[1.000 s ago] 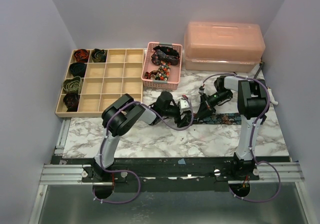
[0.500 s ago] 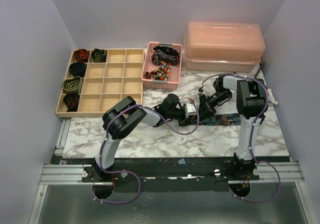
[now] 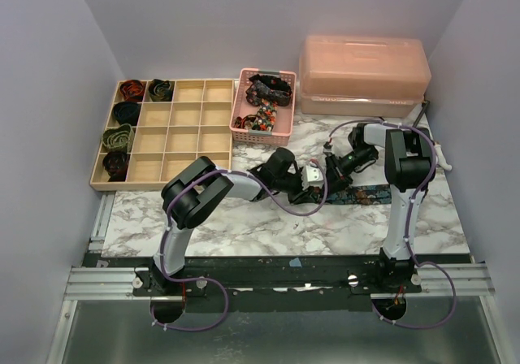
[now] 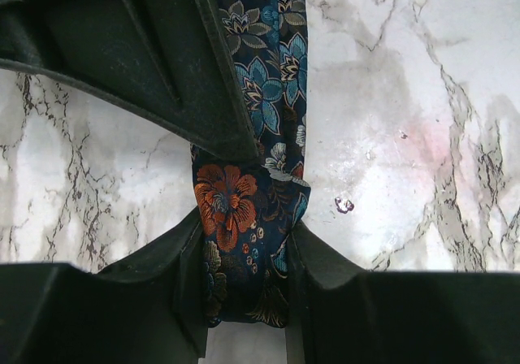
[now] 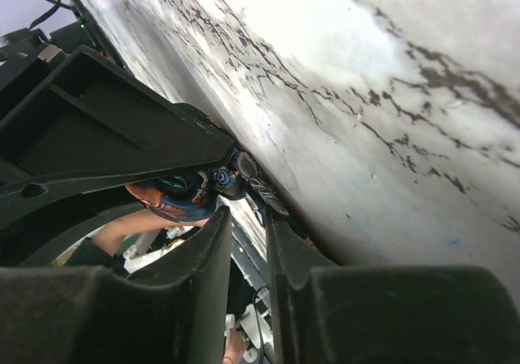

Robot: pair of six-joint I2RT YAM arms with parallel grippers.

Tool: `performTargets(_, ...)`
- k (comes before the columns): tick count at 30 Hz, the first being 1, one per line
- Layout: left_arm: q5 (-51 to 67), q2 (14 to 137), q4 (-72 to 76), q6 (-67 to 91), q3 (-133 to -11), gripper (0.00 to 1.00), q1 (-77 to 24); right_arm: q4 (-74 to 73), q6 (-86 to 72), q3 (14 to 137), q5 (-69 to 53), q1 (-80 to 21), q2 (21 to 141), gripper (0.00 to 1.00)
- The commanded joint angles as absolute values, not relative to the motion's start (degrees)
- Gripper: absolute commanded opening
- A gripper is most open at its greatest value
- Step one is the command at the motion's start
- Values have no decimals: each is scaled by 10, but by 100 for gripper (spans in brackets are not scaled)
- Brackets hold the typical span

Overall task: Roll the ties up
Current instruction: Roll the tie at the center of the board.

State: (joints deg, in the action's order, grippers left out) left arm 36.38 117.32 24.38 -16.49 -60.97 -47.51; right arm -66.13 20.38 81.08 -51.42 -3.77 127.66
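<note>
Marble-patterned table (image 3: 244, 218) carries everything. A wooden tray (image 3: 188, 140) in the upper left holds five coiled ties (image 3: 119, 136) in its left-hand compartments. A pink basket (image 3: 241, 128) at top centre has loose ties (image 3: 266, 92) heaped in it, and the two arms meet just right of the frame's centre. Over the last second the left arm has swung rightward. Its wrist now sits close against the right arm's, over the near end of the floral tie (image 3: 370, 193), whose flat length runs off toward the right edge.

The bigger change is in the left gripper (image 4: 244, 254). Its jaws stood wide a second ago and have come in on the floral tie. Its wrist view shows the fabric pinched between both fingers at bottom centre, doubled over itself there. The right gripper (image 5: 246, 218), clamped tight a second ago, has eased to a narrow slot. The tie's bunched end lies at its fingertips, left of middle in its wrist view, but whether it still nips the cloth I cannot tell.

Together this looks like a handover of the started end, with the left taking hold while the right loosens so the roll can be turned further. The coil is barely begun, and most of this tie lies flat.
</note>
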Motion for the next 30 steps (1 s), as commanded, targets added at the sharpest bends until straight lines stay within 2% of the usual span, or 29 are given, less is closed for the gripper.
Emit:
performTargets(1, 305, 1194, 95, -196, -605, 6, -478, -675, 228, 826, -503, -33, 1264, 28)
performTargets(7, 263, 1192, -12, -222, -630, 5, -482, -712, 242, 836, -499, -13, 1235, 34)
performTargets(12, 233, 1192, -100, -220, -673, 6, -489, -711, 220, 831, -583, -15, 1233, 56)
performTargets(14, 229, 1191, -120, -219, -683, 6, -490, -696, 209, 826, -603, -17, 1244, 59)
performTargets(22, 217, 1205, -168, -216, -717, 6, -497, -645, 189, 790, -616, -48, 1269, 61)
performTargets(28, 208, 1208, -179, -214, -728, 6, -508, -627, 177, 789, -653, -54, 1270, 55)
performTargets(30, 208, 1210, -182, -213, -731, 6, -511, -618, 170, 787, -655, -58, 1268, 48)
